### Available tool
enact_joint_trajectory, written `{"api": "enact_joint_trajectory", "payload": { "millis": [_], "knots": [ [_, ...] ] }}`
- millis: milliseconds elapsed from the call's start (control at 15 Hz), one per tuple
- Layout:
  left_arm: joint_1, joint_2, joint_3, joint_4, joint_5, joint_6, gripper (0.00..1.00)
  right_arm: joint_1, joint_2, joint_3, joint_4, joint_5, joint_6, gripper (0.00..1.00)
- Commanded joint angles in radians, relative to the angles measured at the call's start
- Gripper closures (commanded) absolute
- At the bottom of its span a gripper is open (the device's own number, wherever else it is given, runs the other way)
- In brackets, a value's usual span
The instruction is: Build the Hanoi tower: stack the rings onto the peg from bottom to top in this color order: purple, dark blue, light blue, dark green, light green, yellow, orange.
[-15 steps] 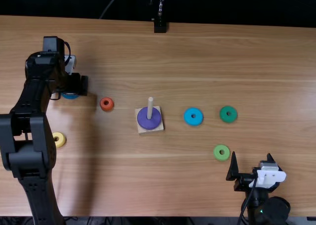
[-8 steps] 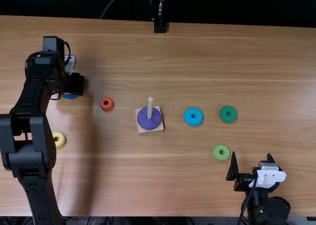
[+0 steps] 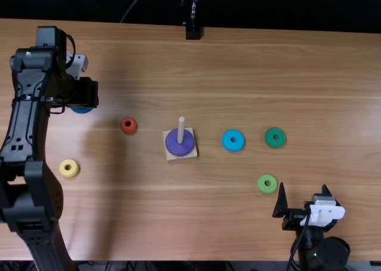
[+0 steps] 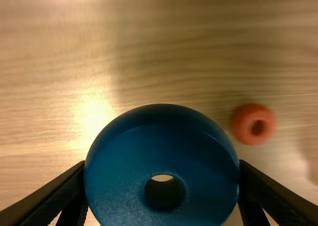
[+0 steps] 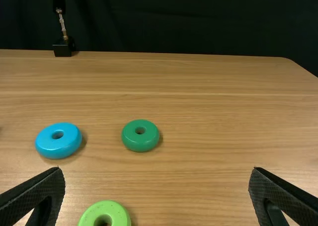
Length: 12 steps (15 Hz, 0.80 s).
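Note:
At the far left, my left gripper (image 3: 85, 94) is shut on the dark blue ring (image 3: 82, 110), whose edge shows below it. In the left wrist view the left gripper (image 4: 162, 162) has a finger on each side of the dark blue ring (image 4: 161, 136). The purple ring (image 3: 173, 146) sits around the peg (image 3: 181, 128) on its square base (image 3: 188, 154). My right gripper (image 3: 303, 195) stands open near the front right; in its wrist view the right gripper (image 5: 156, 171) holds nothing. Loose rings are light blue (image 3: 226, 141), dark green (image 3: 275, 144), light green (image 3: 262, 184), yellow (image 3: 64, 168) and orange (image 3: 124, 125).
The wooden table (image 3: 238, 74) spreads widely behind the peg. A black stand (image 3: 193, 31) is at its far edge. Between the left gripper and the peg base lies the orange ring, and the yellow ring is beside the left arm.
My left gripper's fingers drew together on the dark blue ring. The left arm then shifted leftward and slightly toward the far edge with the ring, uncovering more of the yellow ring. The right arm stayed still.

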Motion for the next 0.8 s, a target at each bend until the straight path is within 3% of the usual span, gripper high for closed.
{"api": "enact_joint_trajectory", "payload": {
  "millis": [0,200,400,667,733],
  "knots": [
    [-0.022,-0.121,-0.058,0.009,0.075,-0.007,1.0,-0.012,-0.013,-0.064,-0.07,0.021,0.002,0.0],
    [-0.034,-0.287,-0.228,0.129,0.079,-0.011,1.0,-0.012,-0.013,-0.064,-0.07,0.021,0.002,0.0],
    [-0.086,-0.394,-0.289,0.116,0.077,-0.011,1.0,-0.012,-0.013,-0.064,-0.07,0.021,0.002,0.0],
    [-0.157,-0.399,-0.18,-0.075,0.075,-0.011,1.0,-0.012,-0.013,-0.064,-0.07,0.021,0.002,0.0],
    [-0.186,-0.397,-0.131,-0.13,0.064,-0.011,1.0,-0.012,-0.013,-0.064,-0.07,0.021,0.002,0.0]
  ]
}}
